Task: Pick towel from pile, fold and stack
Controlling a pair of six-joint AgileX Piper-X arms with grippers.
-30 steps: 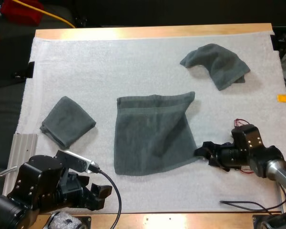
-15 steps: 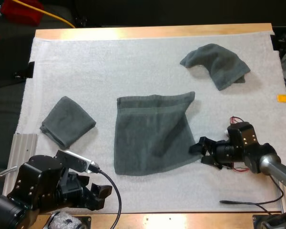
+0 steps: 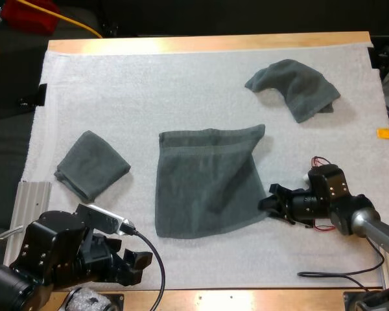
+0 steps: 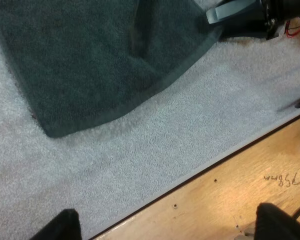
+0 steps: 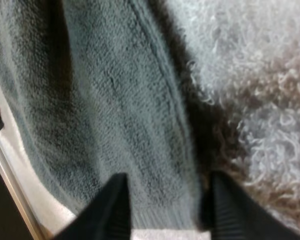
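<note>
The right fingers (image 5: 114, 207) had slid in across the mat (image 3: 149, 97) to the near right corner of the flat towel (image 3: 204, 184). They stood apart, one over the cloth and one just off its hem, gripping nothing yet. The towel itself had not shifted, so I judged the grasp for the fold was about to begin. The left fingers (image 4: 62, 227) hung wide apart and empty over the mat's near edge and the table (image 4: 250, 185). No container was there: a folded towel (image 3: 91, 164) lay at the left, a crumpled towel (image 3: 298, 85) at the far right.
</note>
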